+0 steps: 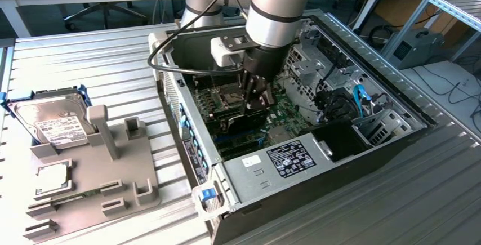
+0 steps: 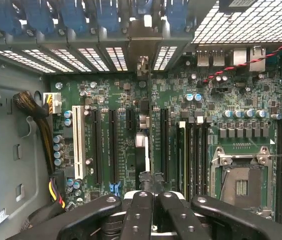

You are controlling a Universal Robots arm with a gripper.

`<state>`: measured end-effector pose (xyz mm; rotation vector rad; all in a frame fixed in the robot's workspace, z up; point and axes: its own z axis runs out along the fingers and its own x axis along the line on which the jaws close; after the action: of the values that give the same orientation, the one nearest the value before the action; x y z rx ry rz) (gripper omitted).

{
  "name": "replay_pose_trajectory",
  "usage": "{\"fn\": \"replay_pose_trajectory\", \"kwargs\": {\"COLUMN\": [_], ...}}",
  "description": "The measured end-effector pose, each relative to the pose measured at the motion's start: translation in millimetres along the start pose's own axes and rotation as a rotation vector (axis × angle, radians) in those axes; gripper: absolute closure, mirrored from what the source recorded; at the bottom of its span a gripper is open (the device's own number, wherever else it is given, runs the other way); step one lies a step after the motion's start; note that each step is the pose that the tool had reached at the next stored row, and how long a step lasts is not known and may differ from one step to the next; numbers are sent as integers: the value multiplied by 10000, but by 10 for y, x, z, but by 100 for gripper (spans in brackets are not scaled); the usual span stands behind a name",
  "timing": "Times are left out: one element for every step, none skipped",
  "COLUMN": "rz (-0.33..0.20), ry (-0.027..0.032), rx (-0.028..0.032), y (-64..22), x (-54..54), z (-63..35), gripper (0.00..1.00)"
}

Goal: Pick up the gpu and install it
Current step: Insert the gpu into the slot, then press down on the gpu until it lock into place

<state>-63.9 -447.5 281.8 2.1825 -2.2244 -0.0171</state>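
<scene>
My gripper (image 1: 255, 99) is reaching down inside the open computer case (image 1: 391, 96), over the green motherboard (image 1: 280, 105). It is shut on the gpu (image 1: 245, 124), a thin black card held on edge below the fingers. In the wrist view the gripper (image 2: 149, 194) looks along the gpu (image 2: 141, 162), which shows edge-on as a narrow dark strip. The strip runs between two long black expansion slots (image 2: 114, 145) toward the rear slot covers (image 2: 145, 37). I cannot tell whether the card's lower edge touches a slot.
A grey fixture (image 1: 98, 183) on the exterior view's left holds a silver hard drive (image 1: 49, 122) and a small square processor chip (image 1: 53, 177). Inside the case are the power supply (image 1: 289, 157), drive cages (image 1: 375, 122), an empty processor socket (image 2: 240, 185) and a cable bundle (image 2: 41, 125).
</scene>
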Motion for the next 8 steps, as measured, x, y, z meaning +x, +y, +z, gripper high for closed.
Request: {"fn": "replay_pose_trajectory", "kwargs": {"rz": [0,0,0,0,0,-1,-1,-1], "ry": [-1,0,0,0,1,-2,1,0], "rx": [0,0,0,0,-1,0,-1,0], "y": [0,0,0,0,2,36,102,178], "x": [0,0,0,0,0,0,2,3], "z": [0,0,0,0,1,9,16,26], "gripper": [89,89,89,89,89,89,89,89]}}
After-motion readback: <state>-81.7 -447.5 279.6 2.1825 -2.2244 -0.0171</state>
